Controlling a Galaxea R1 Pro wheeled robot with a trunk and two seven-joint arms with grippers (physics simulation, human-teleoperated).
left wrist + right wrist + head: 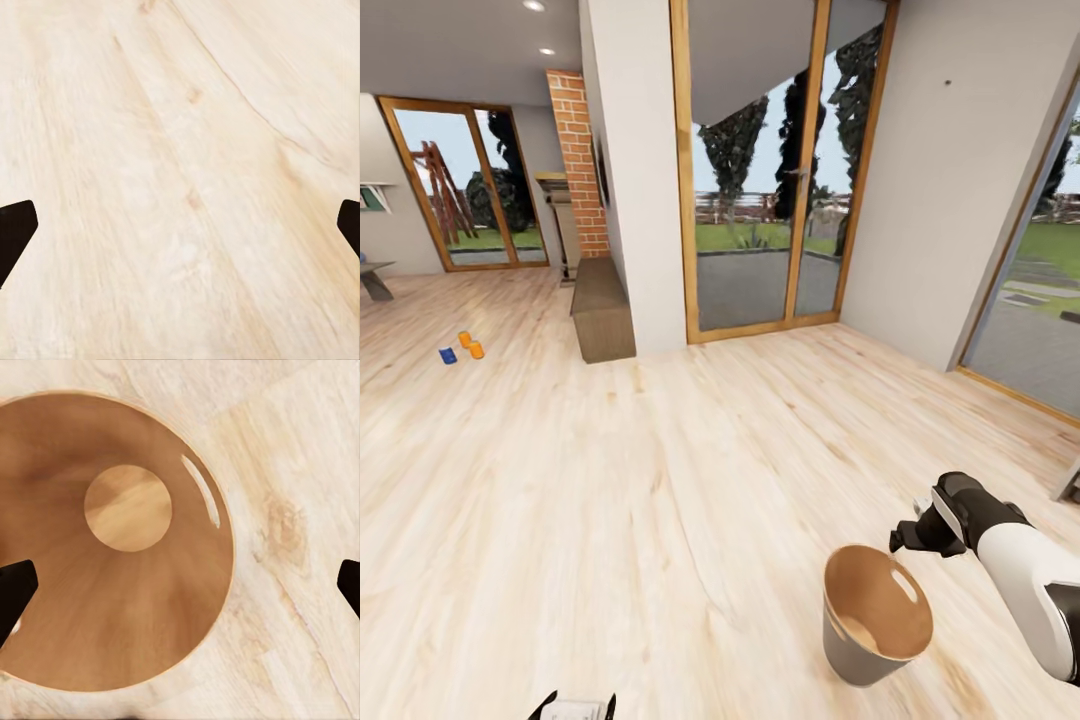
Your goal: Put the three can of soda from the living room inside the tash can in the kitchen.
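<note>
Cans of soda are lying far off on the light plank floor (660, 480) of the living room: the dark blue can (448, 355) is sitting just beside the two orange cans (470, 345), which are touching or nearly touching each other. All three are resting at the far left of the head view, well apart from the robot and from the trash can (876, 615).

The trash can is standing upright on the floor in the near right foreground, showing a pale grey outside and a brown interior with a slot handle in its wall. In the right wrist view the trash can (172, 607) is being seen from straight above, its round tan bottom in plain sight and nothing lying inside it.

The right gripper (920, 530) is hovering just above and beside the bin's rim, on the end of a white and black arm. Its fingers (15, 589) are standing wide apart at the edges of the wrist view, gripping nothing.

The left gripper (573, 706) is peeking in at the bottom edge of the head view. Its fingers (16, 232) are likewise spread wide over bare floor, holding nothing.

Behind the cans, a red brick column (578, 165) and a long low cabinet (600, 310) are flanking a white wall, with tall wood-framed glass doors (780, 170) beyond.
</note>
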